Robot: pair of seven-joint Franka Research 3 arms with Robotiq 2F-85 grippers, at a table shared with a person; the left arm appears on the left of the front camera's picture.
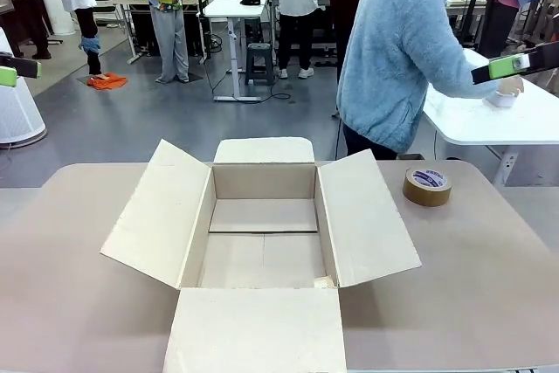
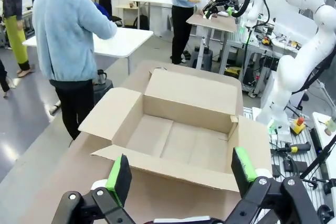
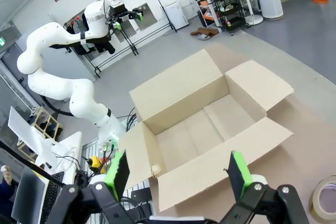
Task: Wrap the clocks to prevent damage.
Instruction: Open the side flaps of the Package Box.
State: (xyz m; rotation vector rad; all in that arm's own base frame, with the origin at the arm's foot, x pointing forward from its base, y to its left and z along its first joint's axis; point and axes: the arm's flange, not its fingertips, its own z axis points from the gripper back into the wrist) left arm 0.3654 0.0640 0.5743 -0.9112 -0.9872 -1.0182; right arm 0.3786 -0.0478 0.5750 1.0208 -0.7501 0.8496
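Both the left hand (image 2: 181, 167) and the right hand (image 3: 178, 170) hang wide open short of the box (image 1: 262, 242), its floor bare. Beyond the box a person (image 1: 397, 50) handles something whitish, maybe the clocks (image 1: 502, 99); wait clear of the box's flaps.

fig.: centre – brown cardboard box (image 1: 262, 183), four flaps spread, on beige table (image 1: 70, 286) | right, near box – brown tape roll (image 1: 427, 187) lying flat | far side – person in light-blue fleece (image 1: 397, 50), hand (image 1: 510, 86) at white table (image 1: 489, 124)
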